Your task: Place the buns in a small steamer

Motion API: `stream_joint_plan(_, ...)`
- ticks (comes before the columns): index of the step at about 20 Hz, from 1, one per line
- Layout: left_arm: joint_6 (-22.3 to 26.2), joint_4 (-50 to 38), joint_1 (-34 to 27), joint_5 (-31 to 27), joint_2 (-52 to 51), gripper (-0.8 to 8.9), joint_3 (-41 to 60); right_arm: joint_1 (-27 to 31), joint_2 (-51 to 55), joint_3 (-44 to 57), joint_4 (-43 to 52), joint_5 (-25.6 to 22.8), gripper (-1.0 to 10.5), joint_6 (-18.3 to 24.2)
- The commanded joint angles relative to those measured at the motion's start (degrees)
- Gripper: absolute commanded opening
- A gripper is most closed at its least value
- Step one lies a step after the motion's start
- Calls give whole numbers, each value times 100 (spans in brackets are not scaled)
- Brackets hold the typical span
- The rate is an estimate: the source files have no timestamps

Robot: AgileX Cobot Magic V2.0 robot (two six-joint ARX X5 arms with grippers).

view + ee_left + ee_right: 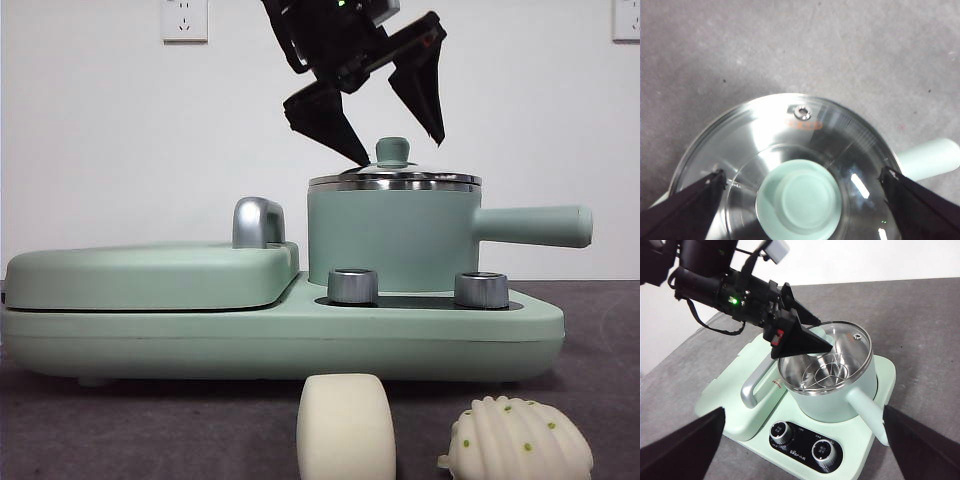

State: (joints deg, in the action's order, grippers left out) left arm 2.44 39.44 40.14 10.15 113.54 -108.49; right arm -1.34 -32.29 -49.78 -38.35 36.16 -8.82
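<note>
I centre left claw (pixel 395 135), spread wide, over lid knob (pixel 801 199) of small steamer (pixel 390 240); descend straight, pinch knob. Right claw spread, waiting.

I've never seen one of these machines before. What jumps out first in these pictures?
A big black claw, the left gripper, hangs open just above the green knob of the glass lid on a mint-green pot, which sits on a matching cooker base. In front of the cooker, two pale buns wait on the table: a smooth white block and a ridged shell with green dots.
</note>
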Motion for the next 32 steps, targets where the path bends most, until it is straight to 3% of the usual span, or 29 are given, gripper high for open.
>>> stream_joint_plan(1,107,13,48,-31,168,325,-175,-7,-17,-98,59,-13,504,31)
stream_joint_plan(15,315,245,74,-28,192,10,-177,-7,-17,-96,57,-17,504,31)
stream_joint_plan(32,245,1606,-81,-28,188,10,-1941,-7,-17,-96,13,-15,504,33)
